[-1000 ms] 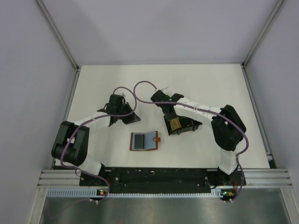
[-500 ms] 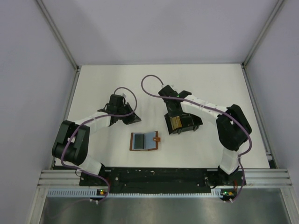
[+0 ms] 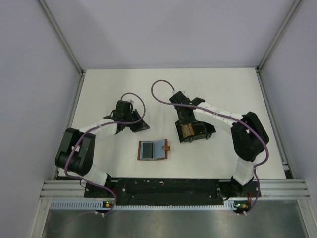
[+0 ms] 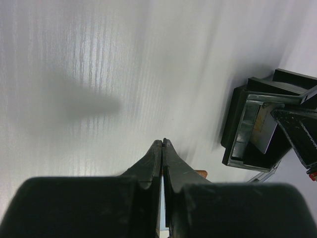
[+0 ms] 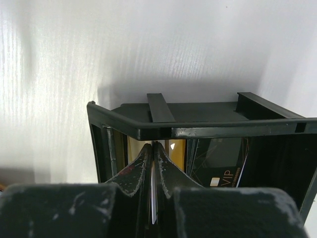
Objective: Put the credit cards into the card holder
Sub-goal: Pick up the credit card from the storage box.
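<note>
The card holder (image 3: 159,149) lies open near the front centre, a dark card (image 3: 146,150) in its left half; its brown tab (image 4: 200,173) shows in the left wrist view. My right gripper (image 3: 185,128) reaches into a black slotted box (image 3: 198,131) and is shut on a thin white card (image 5: 152,208), seen edge-on between the fingers (image 5: 133,171). A tan-gold card (image 5: 176,148) and a black VIP card (image 5: 223,166) stand in the box (image 5: 198,130). My left gripper (image 3: 141,126) is shut and empty, above the table just beyond the holder.
The black box (image 4: 257,134) also shows in the left wrist view with a grey card (image 4: 263,133) standing in it. Grey walls with metal rails enclose the white table (image 3: 223,89) on three sides. The arms' base rail (image 3: 168,187) runs along the near edge.
The right arm's wrist and elbow have shifted a little to the right and back, its gripper staying in the black box. The left arm and the holder have not moved.
</note>
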Robot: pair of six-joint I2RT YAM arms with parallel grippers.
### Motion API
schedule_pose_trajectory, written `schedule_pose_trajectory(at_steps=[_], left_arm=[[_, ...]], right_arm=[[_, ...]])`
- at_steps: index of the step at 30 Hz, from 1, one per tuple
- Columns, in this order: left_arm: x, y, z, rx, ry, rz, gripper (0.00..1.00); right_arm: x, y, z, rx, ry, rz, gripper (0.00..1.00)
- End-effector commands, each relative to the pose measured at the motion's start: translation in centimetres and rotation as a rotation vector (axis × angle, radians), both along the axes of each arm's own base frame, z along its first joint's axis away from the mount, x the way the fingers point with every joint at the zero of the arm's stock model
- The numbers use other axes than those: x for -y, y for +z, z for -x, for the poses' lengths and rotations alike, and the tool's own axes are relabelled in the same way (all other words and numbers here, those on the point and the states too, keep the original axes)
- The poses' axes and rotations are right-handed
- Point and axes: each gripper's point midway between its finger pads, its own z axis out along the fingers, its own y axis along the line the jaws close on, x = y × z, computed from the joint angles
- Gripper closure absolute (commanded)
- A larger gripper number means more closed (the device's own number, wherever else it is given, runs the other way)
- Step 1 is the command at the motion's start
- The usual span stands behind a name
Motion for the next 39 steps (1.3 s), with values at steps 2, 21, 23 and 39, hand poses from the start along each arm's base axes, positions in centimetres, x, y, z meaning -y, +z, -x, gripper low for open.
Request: schedule_pose_trajectory(at_steps=[2, 21, 23, 39], left_arm=[[0.0, 0.4, -0.8, 0.022, 0.005, 0.006, 0.96], [-0.1, 0.3, -0.9, 0.015, 0.001, -0.007, 0.96], [-0.1, 0.3, -0.9, 0.017, 0.000, -0.007, 0.96], [-0.4, 0.4, -0.8, 0.017, 0.011, -0.021, 0.97]], right_arm=[[1.5, 0.8, 0.0, -0.017, -0.034, -0.038, 1.00], [2.2, -1.2, 0.5, -0.084, -0.022, -0.067, 0.92], [2.2, -1.0, 0.6, -0.085, -0.018, -0.073, 0.92], [2.5, 0.7, 1.7, -0.054, -0.024, -0.122, 0.98]])
